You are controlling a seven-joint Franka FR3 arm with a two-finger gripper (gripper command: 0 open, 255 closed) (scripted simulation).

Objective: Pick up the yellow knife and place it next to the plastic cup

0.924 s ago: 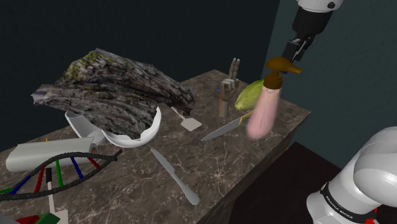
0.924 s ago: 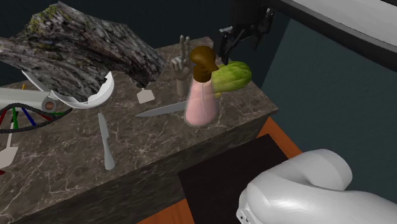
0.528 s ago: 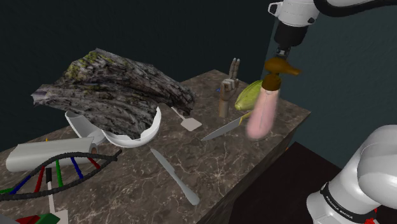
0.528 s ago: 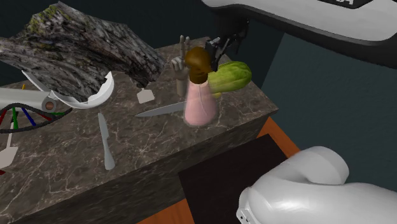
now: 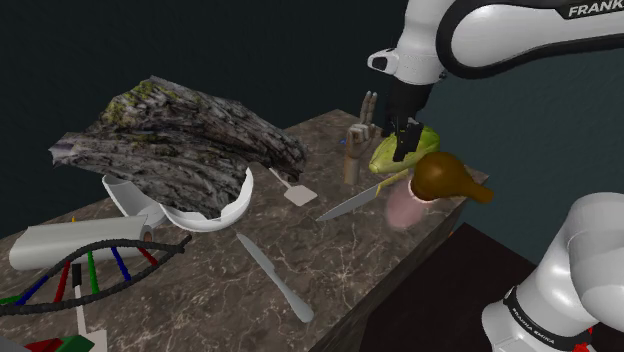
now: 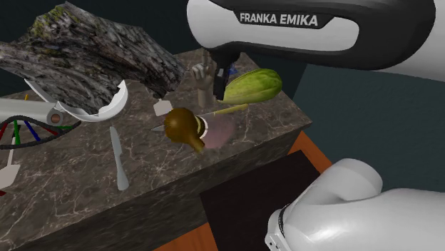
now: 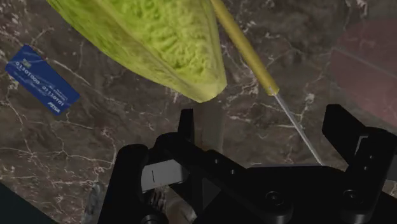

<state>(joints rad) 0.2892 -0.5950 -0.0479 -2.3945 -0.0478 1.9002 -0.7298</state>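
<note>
**Gripper** [image 5: 404, 148]: upper right of centre in the shoulder view, low over the far corner of the dark marbled surface [image 5: 340, 262]. In the second exterior view the gripper [image 6: 223, 80] hangs at upper centre, under the white arm.

**Fingers** [image 7: 343, 130]: standing well apart, holding nothing. No contact with any item observed.

**Yellow-handled knife** [image 5: 360, 200]: lying flat on the surface, right of centre in the shoulder view, with its handle toward the gripper and its blade pointing toward mid-frame. In the wrist view the knife [image 7: 254, 60] runs on a slant. Its blade passes under the gap between the fingers, nearer one of them, and is not clasped.

**Green leafy vegetable** [image 5: 396, 152]: resting just beside the knife handle, directly below the gripper; also seen close up at the wrist [image 7: 153, 44].

**Pink bottle** [image 5: 440, 180], brown cap: tipped far over just beside the knife, at right of centre in the shoulder view. In the second exterior view the bottle [image 6: 220, 132] sits mid-frame, its cap covering part of the blade.

**Wooden hand model** [image 5: 358, 135]: upright, near the vegetable.

**Blue card** [image 7: 43, 88]: flat on the surface, on the vegetable's far side from the knife.
</note>
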